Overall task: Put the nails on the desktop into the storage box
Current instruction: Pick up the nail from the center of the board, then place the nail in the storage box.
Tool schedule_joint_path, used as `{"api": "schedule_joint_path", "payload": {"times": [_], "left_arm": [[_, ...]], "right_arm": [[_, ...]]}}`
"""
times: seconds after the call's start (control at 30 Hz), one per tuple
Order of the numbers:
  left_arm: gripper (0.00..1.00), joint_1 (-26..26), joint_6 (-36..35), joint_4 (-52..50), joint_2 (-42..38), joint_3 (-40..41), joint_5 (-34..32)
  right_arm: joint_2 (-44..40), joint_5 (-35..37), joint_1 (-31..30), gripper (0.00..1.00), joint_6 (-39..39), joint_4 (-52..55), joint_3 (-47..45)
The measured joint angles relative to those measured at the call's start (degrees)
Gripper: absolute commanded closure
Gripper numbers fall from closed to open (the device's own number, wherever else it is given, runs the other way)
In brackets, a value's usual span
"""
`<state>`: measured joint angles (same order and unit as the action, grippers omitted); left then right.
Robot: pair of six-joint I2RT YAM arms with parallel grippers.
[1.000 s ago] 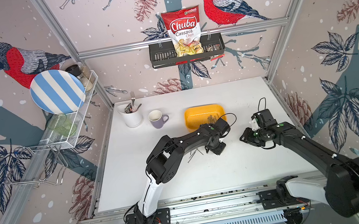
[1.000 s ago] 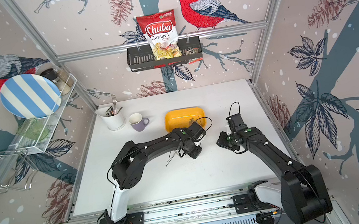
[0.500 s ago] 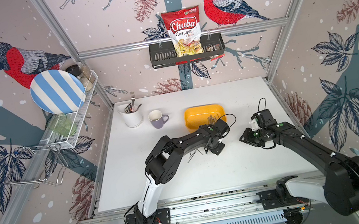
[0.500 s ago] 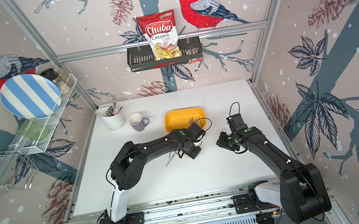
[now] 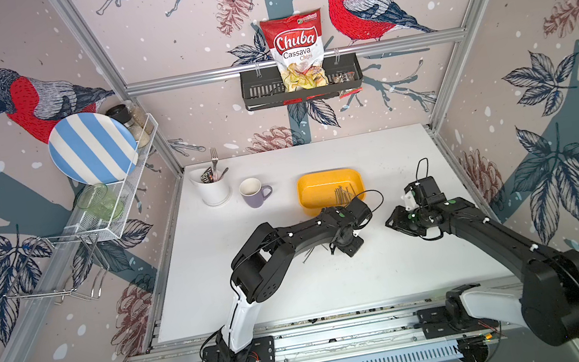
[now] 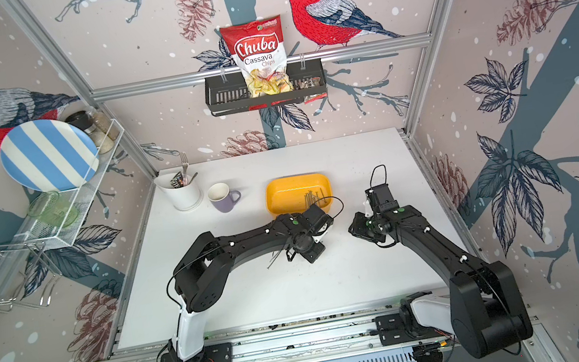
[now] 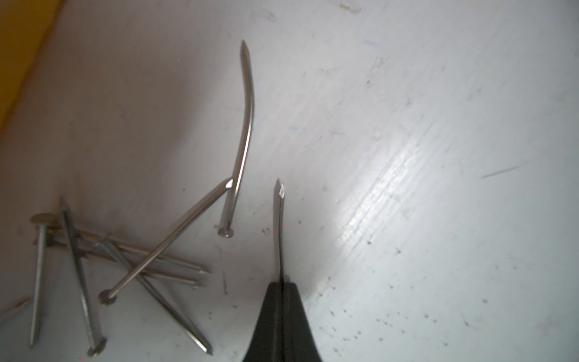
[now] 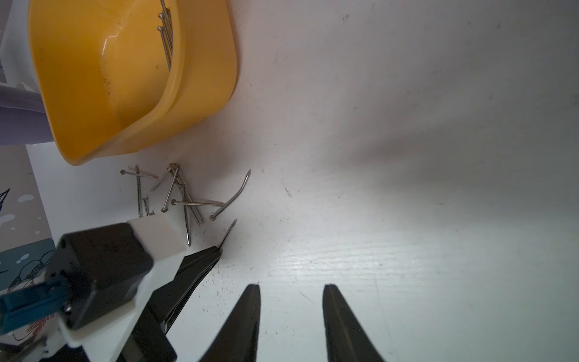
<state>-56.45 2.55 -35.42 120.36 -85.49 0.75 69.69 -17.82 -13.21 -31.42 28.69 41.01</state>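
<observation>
Left end effector (image 7: 282, 283) pinches one nail (image 7: 278, 225): lift straight, clear the storage box (image 5: 315, 191) rim, release. Right end effector (image 8: 291, 285) spread.

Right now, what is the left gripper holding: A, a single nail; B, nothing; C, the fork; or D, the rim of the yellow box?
A: in the left wrist view the left gripper is shut on one nail, which sticks out from its tips, apart from the loose nails on the table.
</observation>
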Motion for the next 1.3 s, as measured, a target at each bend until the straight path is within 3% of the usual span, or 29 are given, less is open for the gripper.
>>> {"api": "schedule_joint_path", "payload": {"times": [0.33, 0.6, 0.73, 1.0, 1.3], "left_arm": [[1.0, 2.03, 2.34, -9.88, -4.83, -7.65, 4.24], [1.0, 11.28, 9.27, -9.55, -10.32, -13.6, 7.98], [1.0, 16.0, 13.38, -8.41, -5.66, -20.81, 8.46], [1.0, 21.7, 18.51, -8.76, 11.08, -36.59, 14.34], [1.0, 22.77, 24.79, -6.47, 14.56, -33.14, 19.58]], "right_arm": [[1.7, 0.0, 0.04, 0.62, 0.0, -2.08, 1.53], [1.81, -0.28, 0.02, 0.63, -0.26, -3.34, 2.14], [1.81, -0.46, -0.13, 0.63, -0.63, -3.82, 2.27], [1.11, -0.42, -0.28, 0.63, -1.57, -4.13, 2.86], [1.53, 0.48, -0.33, 0.63, -1.53, -3.78, 4.44]]}}
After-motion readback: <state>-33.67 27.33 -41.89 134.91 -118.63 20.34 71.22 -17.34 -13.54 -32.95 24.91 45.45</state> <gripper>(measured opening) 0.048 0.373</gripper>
